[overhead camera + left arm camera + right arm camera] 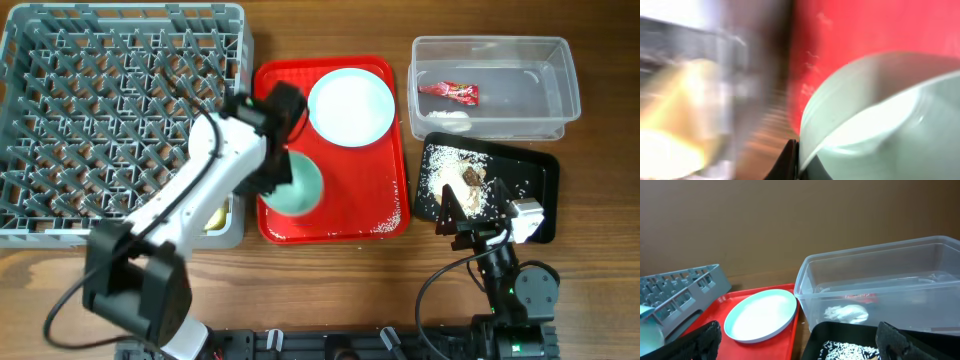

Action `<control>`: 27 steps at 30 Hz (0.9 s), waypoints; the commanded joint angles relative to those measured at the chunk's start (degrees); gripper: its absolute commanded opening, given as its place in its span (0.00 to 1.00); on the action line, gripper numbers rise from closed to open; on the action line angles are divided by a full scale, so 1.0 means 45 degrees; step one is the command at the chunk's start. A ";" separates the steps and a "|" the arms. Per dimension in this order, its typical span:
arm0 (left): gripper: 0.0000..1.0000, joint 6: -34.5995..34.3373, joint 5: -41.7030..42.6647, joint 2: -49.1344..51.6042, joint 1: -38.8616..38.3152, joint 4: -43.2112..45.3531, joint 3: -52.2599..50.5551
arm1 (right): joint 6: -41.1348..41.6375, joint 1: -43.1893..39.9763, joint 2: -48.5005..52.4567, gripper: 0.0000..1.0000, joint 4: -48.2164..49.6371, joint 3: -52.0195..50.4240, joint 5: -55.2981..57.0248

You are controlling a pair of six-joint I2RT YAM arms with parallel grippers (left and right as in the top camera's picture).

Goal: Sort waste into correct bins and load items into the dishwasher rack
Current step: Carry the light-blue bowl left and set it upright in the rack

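While the light-green bowl (303, 188) is sitting low over the red serving tray (380, 170), we are finding the left gripper (281, 172) at the bowl's rack-side edge. In the left wrist view its jaws are looking clamped on the bowl's rim, with one dark finger (788, 161) outside the wall. We are judging that the rim hold is meant to let the bowl be stood on edge between the pegs of the dishwasher rack (110, 110), just beside the tray. Whether the bowl is touching the tray we cannot tell, as that view is blurred. The pale-blue plate (350, 105) is lying flat on the same tray, not yet loaded. Further out, the red wrapper (448, 92) is lying in the clear tub (565, 95) and rice-like crumbs (445, 165) are lying on the black tray (535, 170), so the waste is looking sorted. The right gripper (455, 215) is hovering over the black tray's near corner, jaws wide apart and holding nothing.
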 commanded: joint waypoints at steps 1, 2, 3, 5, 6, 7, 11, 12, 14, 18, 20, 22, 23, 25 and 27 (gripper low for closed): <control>0.04 -0.1729 -0.7849 -0.0704 0.0087 -0.2225 0.2574 | 0.0019 -0.0053 -0.0141 1.00 0.0073 -0.0034 -0.0267; 0.04 -0.1967 -0.9549 -0.0704 0.0170 -0.2725 0.2778 | 0.0024 -0.0053 -0.0141 1.00 0.0073 -0.0034 -0.0262; 0.04 -0.2288 -1.0817 -0.0704 0.0282 -0.3021 0.2778 | 0.0024 -0.0053 -0.0141 1.00 0.0078 -0.0034 -0.0262; 0.04 -0.2909 -1.2021 -0.0593 0.0534 -0.3415 0.2773 | 0.0024 -0.0053 -0.0141 1.00 0.0073 -0.0034 -0.0262; 0.04 -0.3177 -1.2556 -0.0515 0.0772 -0.3638 0.2739 | 0.0024 -0.0053 -0.0141 1.00 0.0078 -0.0034 -0.0262; 0.04 -0.3453 -1.2998 -0.0461 0.1001 -0.3823 0.2671 | 0.0024 -0.0053 -0.0141 1.00 0.0078 -0.0034 -0.0262; 0.04 -0.4284 -1.4144 -0.0384 0.2181 -0.3716 0.2025 | 0.0024 -0.0053 -0.0141 1.00 0.0078 -0.0034 -0.0262; 0.04 -0.4284 -1.4144 -0.0369 0.2492 -0.3342 0.1797 | 0.0024 -0.0053 -0.0141 1.00 0.0078 -0.0034 -0.0262; 0.04 -0.4274 -1.4411 -0.0277 0.2939 -0.2667 0.1292 | 0.0029 -0.0053 -0.0141 1.00 0.0073 -0.0034 -0.0262; 0.04 -0.4061 -1.5285 0.0262 0.3381 -0.1350 0.0364 | 0.0024 -0.0053 -0.0141 1.00 0.0078 -0.0034 -0.0262; 0.04 -0.3381 -1.5290 0.0578 0.3434 -0.0520 0.0112 | 0.0024 -0.0053 -0.0141 1.00 0.0078 -0.0034 -0.0262; 0.04 -0.2730 -1.5280 0.1049 0.3439 0.0058 0.0092 | 0.0024 -0.0053 -0.0141 1.00 0.0073 -0.0034 -0.0262; 0.04 -0.2730 -1.5280 0.1239 0.3439 0.0160 0.0092 | 0.0029 -0.0053 -0.0141 1.00 0.0073 -0.0034 -0.0262; 0.04 -0.2739 -1.5212 0.1617 0.3429 0.0185 0.0092 | 0.0024 -0.0053 -0.0141 1.00 0.0078 -0.0034 -0.0262; 0.04 -0.2739 -1.4950 0.1972 0.3429 0.0189 0.0092 | 0.0029 -0.0053 -0.0141 1.00 0.0078 -0.0034 -0.0262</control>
